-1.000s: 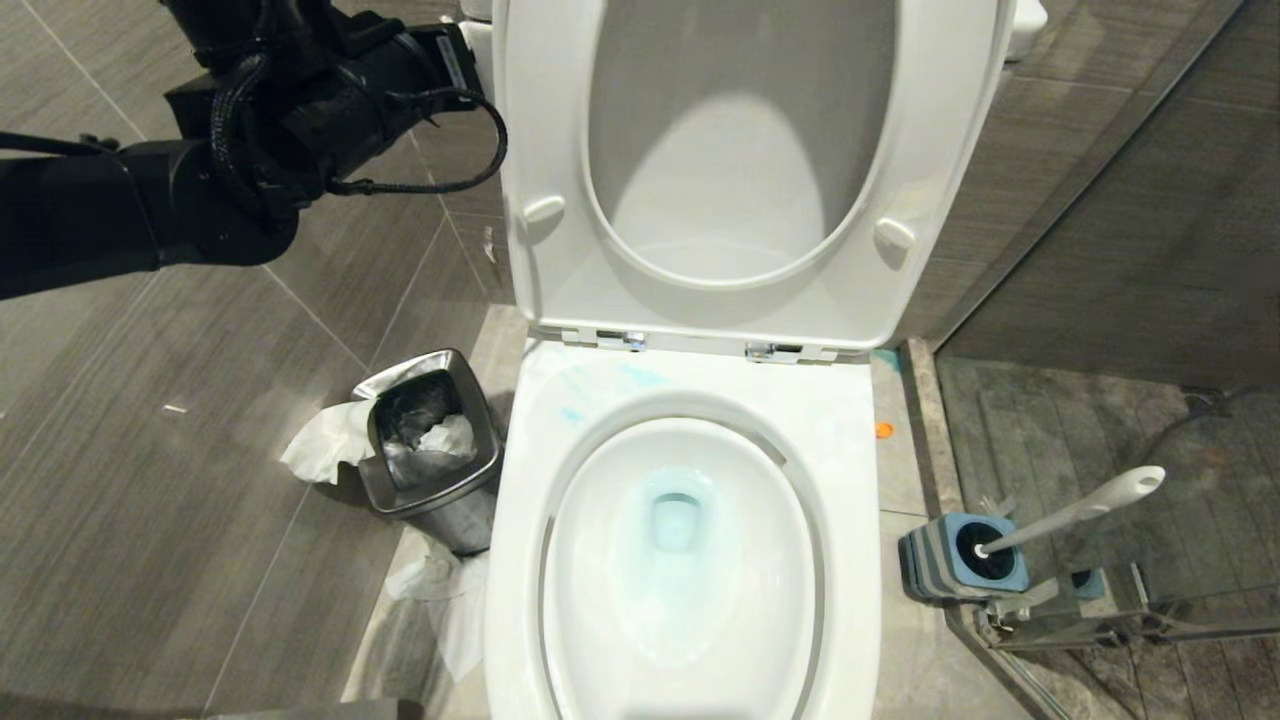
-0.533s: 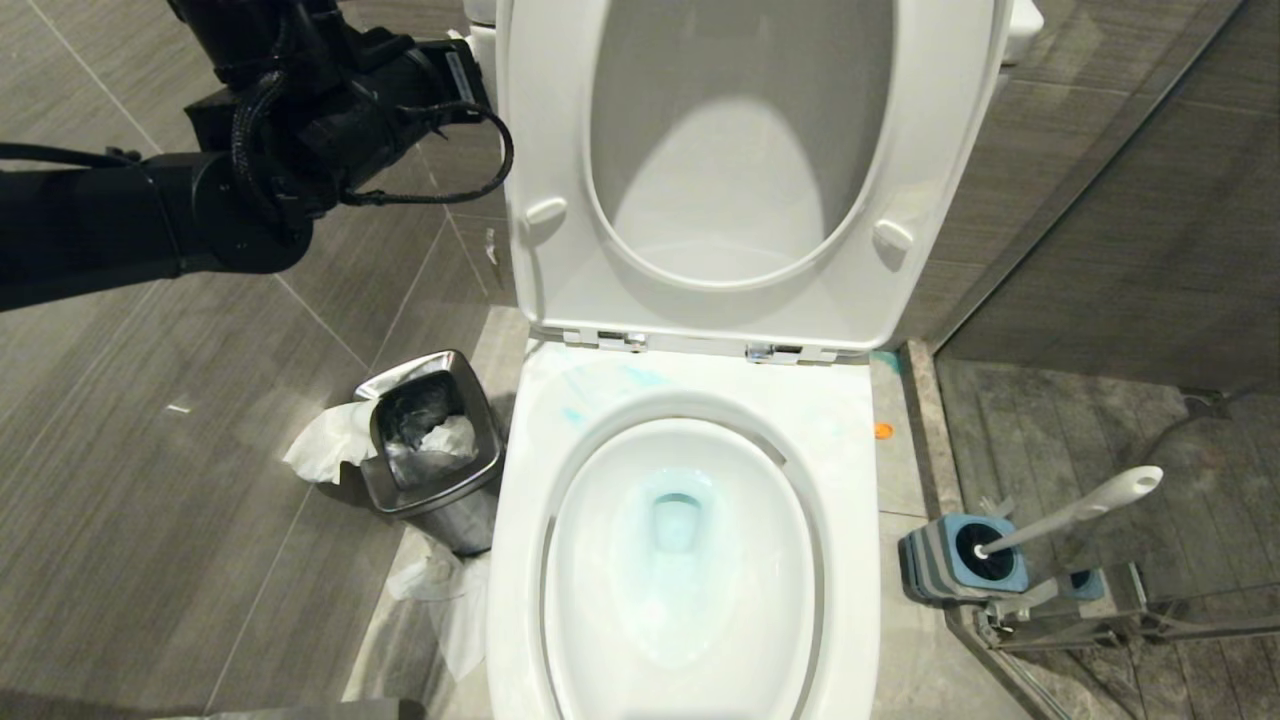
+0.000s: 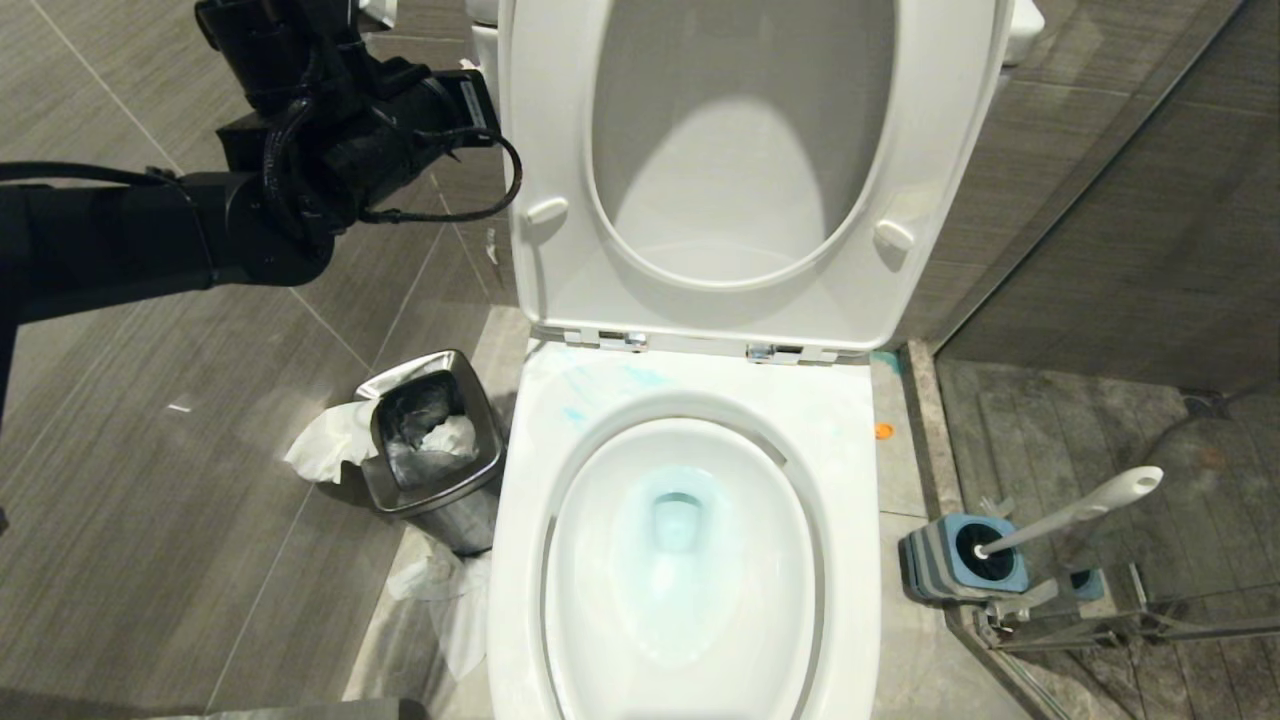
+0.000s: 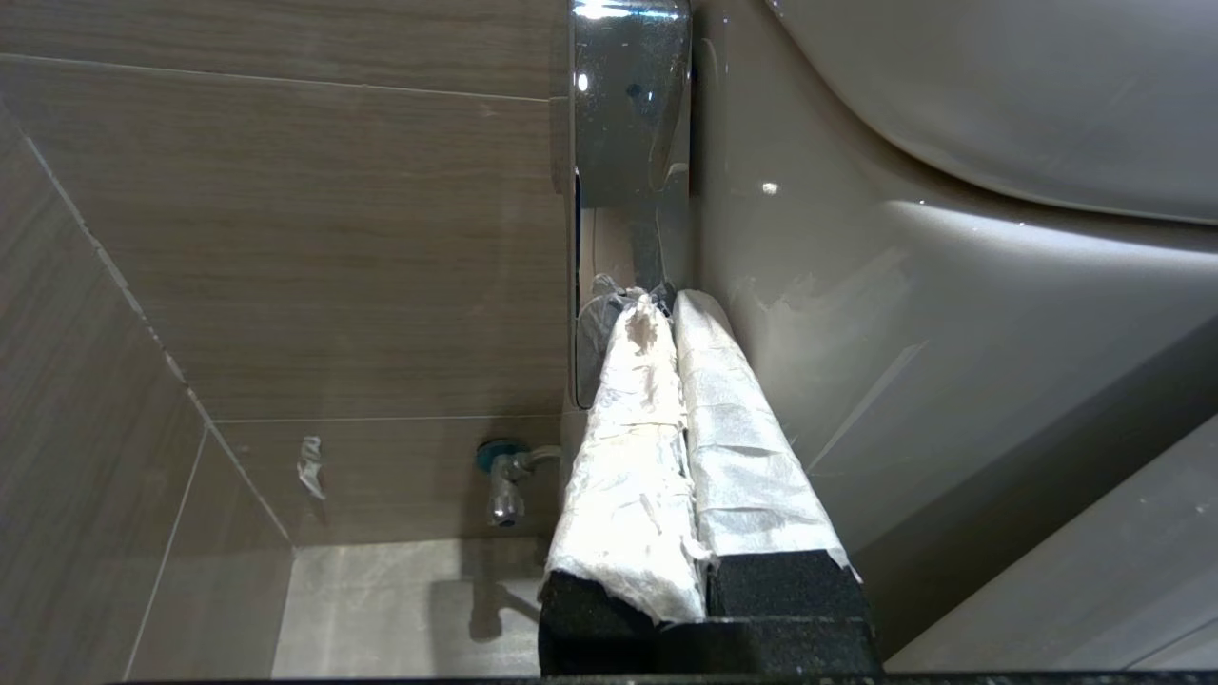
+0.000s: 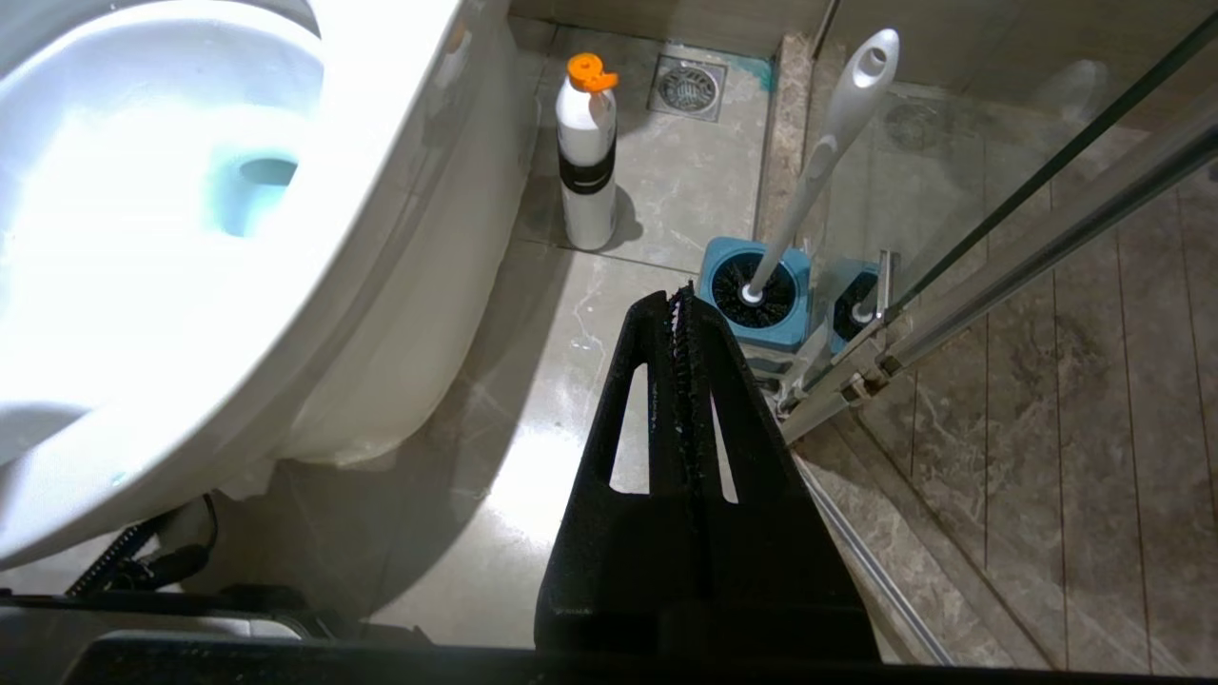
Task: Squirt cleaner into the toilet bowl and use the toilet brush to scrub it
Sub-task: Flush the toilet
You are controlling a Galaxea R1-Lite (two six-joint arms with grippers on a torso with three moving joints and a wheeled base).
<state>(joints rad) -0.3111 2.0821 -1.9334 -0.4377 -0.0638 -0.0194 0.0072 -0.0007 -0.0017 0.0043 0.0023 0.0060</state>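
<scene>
Beside the raised lid, the left arm is reaching lower toward the cistern's chrome flush lever [image 4: 628,105] than a second ago; its left end effector [image 4: 657,309], pressed shut and holding nothing, is touching the lever's lower end. A steady push should flush the toilet bowl [image 3: 690,400]. The toilet brush [image 3: 1075,510] is standing in its holder right of the bowl, well apart from that end effector, near the shut, empty right end effector [image 5: 680,304].

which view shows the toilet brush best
The right wrist view: the white-handled toilet brush shows whole, black bristles seated in its blue square holder. The head view shows it smaller at the right edge; the left wrist view misses it.
</scene>
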